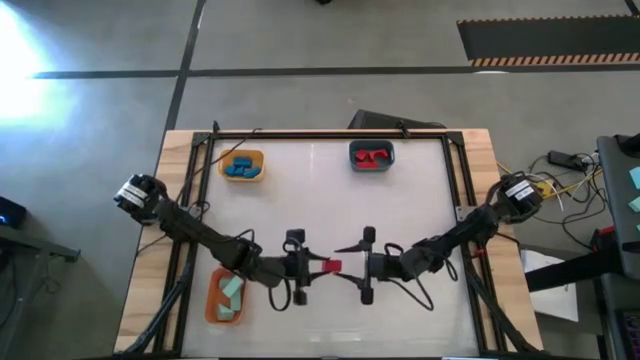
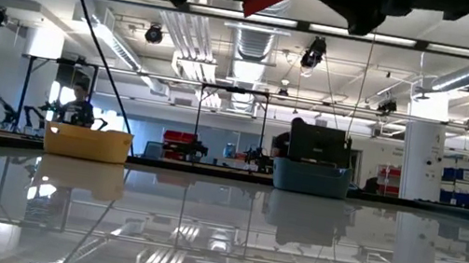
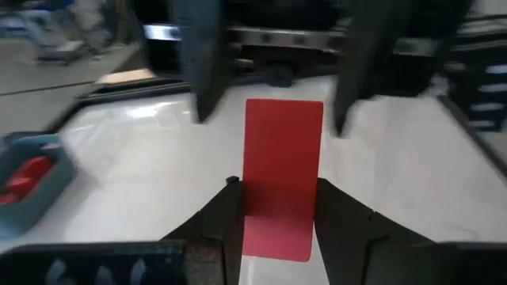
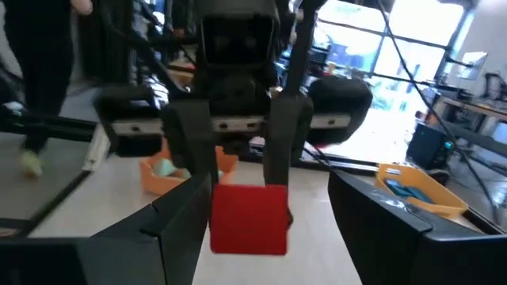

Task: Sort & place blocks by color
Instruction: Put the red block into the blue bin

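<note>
A flat red plastic bar block [image 3: 282, 178], smooth and rectangular, is hanging above the near middle of the white desk [image 1: 330, 190], pinched at one end by the left end effector [image 3: 277, 207]. The right end effector [image 4: 265, 207] is facing it with fingers spread wide on either side of the block's free end. Other red blocks [image 1: 372, 156] are lying in the dark teal-grey tray [image 1: 372, 167] at the far edge.

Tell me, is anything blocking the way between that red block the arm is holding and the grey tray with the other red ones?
The right gripper's far finger does. The left gripper holds the red block in the air, near the table's front middle. The teal-grey tray sits at the far edge, and the white tabletop between them is bare. The right gripper, open, faces the block from the other side, with its far finger in that path.
</note>
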Motion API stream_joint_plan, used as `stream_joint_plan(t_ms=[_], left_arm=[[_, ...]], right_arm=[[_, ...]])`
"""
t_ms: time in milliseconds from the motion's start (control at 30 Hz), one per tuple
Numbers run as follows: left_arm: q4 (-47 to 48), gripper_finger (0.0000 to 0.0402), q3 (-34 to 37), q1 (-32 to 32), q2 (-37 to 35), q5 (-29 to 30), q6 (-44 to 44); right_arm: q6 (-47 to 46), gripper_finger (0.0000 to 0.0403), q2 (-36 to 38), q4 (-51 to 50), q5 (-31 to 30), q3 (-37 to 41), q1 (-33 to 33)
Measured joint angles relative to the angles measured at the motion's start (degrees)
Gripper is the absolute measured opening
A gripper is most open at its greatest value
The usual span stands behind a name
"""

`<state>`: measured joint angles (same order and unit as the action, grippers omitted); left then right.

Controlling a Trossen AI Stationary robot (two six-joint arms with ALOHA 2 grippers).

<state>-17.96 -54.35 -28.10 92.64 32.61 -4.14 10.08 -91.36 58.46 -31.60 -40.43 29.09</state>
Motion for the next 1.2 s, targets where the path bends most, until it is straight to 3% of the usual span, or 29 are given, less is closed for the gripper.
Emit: stream_joint_plan(t_ms=[433, 567, 767, 967, 1100, 1200], left_arm=[[-1.47, 0.0104, -0.26, 0.39, -0.11, 2.95, 0.63], [-1.36, 0.0104, -0.26, 0.48, -0.11, 2.95, 1.73], [-1.28, 0.0129, -0.26, 0.61, -0.11, 2.67, 1.66], [-1.51, 0.0157, 0.06, 0.61, -0.11, 2.70, 1.71], [0.01, 0.0173, 0.13, 0.66, -0.82, 2.49, 1.67], [4.73, 0.0189, 0.11, 0.76, -2.77, 2.73, 1.64]], right_arm=[[-3.44, 0.0239, 1.97, -5.01, 0.20, -0.02, -0.29], [-3.15, 0.0210, 1.97, -5.14, 0.24, -0.15, -0.47], [-3.81, 0.0121, 1.97, -5.88, 0.56, -0.26, -1.07], [-2.87, 0.0119, 2.44, -8.33, 1.68, -0.28, -1.21], [-5.01, 0.0119, 5.62, -15.72, 1.93, -0.28, -1.41], [-7.98, 0.0119, 10.24, -27.54, 1.57, -0.28, -2.62]])
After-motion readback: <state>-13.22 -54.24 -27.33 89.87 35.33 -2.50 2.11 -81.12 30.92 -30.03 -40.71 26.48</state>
